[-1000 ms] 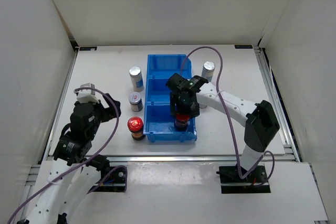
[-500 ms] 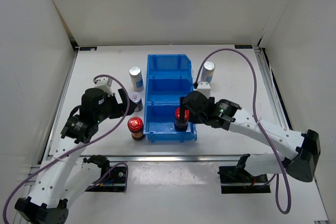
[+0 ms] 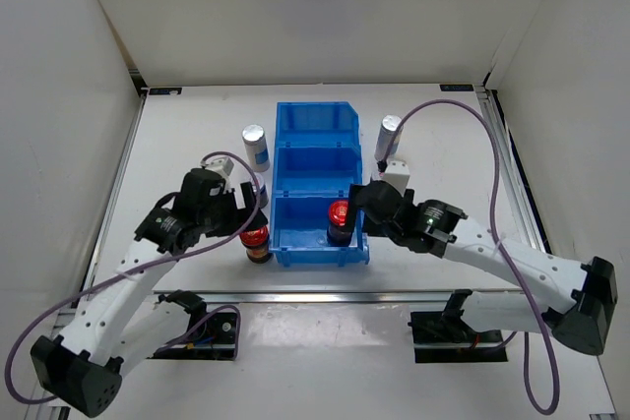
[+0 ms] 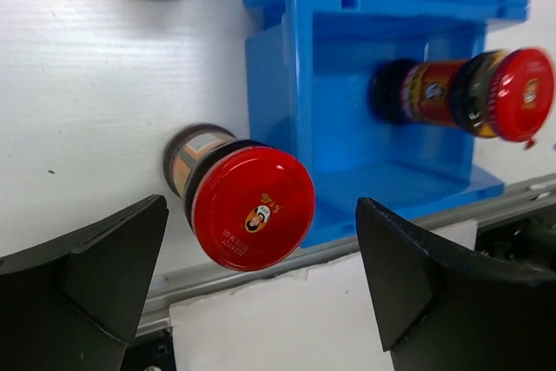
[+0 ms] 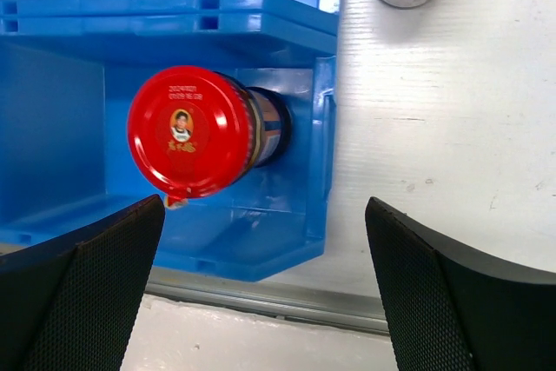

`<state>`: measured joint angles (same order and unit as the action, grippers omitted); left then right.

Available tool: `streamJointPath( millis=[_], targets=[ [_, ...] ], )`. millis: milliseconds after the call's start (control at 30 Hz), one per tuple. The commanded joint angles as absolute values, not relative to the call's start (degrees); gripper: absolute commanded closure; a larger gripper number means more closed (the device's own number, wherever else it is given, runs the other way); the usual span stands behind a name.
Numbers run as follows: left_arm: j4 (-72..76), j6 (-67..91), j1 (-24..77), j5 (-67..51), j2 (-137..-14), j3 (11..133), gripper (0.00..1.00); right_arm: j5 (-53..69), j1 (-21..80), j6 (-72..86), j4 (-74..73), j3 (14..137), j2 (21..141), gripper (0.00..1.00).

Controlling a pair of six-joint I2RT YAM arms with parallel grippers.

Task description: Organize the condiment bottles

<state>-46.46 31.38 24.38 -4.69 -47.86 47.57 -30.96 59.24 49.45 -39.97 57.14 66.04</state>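
My left fingers [image 4: 87, 284] stand apart astride the red-capped jar [image 4: 252, 208] on the table [image 4: 87, 84] just left of the blue bin [image 4: 365, 6], poised to grasp, while my right fingers [image 5: 78, 301], also apart, hang over the other red-capped jar [image 5: 193, 132] in the bin's bottommost compartment.

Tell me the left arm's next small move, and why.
Probably lower the left gripper and close on the red-capped jar on the table. Its open fingers sit either side of that jar, which stands outside the blue bin, beside the near compartment. The other red-capped jar stands in that compartment, and the right gripper is open, not gripping it.
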Motion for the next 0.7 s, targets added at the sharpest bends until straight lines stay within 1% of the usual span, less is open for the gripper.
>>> streamJointPath(
  millis=[0, 233, 433, 500, 533, 567, 600, 633, 667],
  targets=[
    [-48.08, 32.43, 27.41, -1.68, -49.65, 48.78, 0.00, -34.36, 59.33, 52.11, -37.18, 55.03, 61.71, 0.01],
    [-48.60, 34.19, 33.22, 3.77, -53.78, 48.78, 0.00, -34.37, 59.33, 52.65, -36.56, 53.61, 60.64, 0.01],
    [-49.13, 35.94, 35.07, 6.50, -55.63, 47.72, 0.00, -34.37, 59.33, 52.12, -37.09, 54.67, 61.87, 0.01],
    [-49.13, 35.95, 35.68, 7.03, -56.33, 47.72, 0.12, -34.37, 59.33, 52.12, -37.09, 54.67, 61.87, 0.01],
    [-49.13, 35.95, 35.68, 7.03, -56.34, 47.72, 0.21, -34.37, 59.33, 52.12, -37.09, 54.67, 61.87, 0.01],
    [-49.13, 35.95, 35.68, 7.73, -56.34, 47.72, 0.34, -34.37, 59.33, 52.12, -37.09, 54.67, 61.35, 0.01],
    [-49.13, 35.95, 35.68, 8.34, -56.34, 47.72, 0.57, -34.37, 59.33, 52.12, -37.09, 54.15, 61.35, 0.01],
    [-49.74, 36.56, 35.68, 8.35, -56.86, 47.72, 0.65, -34.37, 59.33, 52.12, -37.09, 54.14, 61.35, 0.01],
    [-50.36, 36.56, 35.68, 9.13, -56.87, 48.42, 0.69, -34.37, 59.33, 52.64, -37.09, 54.14, 61.35, 0.01]
  ],
)
